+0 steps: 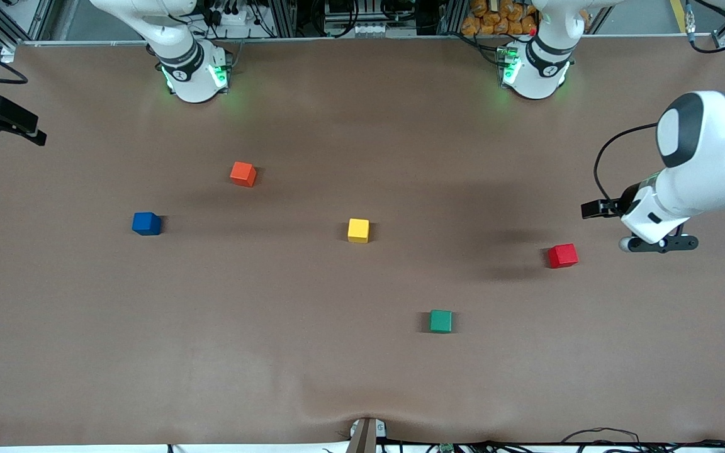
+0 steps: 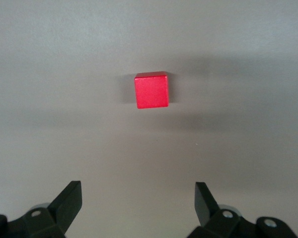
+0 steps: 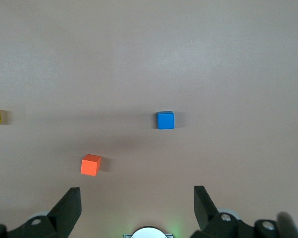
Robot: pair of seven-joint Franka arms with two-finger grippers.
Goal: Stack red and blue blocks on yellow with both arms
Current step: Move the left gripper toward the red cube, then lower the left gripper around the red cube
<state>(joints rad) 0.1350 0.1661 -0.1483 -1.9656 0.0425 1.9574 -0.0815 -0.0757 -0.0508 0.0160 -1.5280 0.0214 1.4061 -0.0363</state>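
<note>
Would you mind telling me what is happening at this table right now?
Nothing is stacked yet. The red block, blue block and yellow cube lie apart on the table, with an orange-red cube and a green cube. The left gripper hangs open near the red block; the right gripper, open too, looks down on the blue block.

The desk (image 1: 312, 377) wears a matt brown covering, smooth and flat. The red block (image 1: 562, 255) looks matt; the left arm (image 1: 708, 163) is glossy white plastic.
</note>
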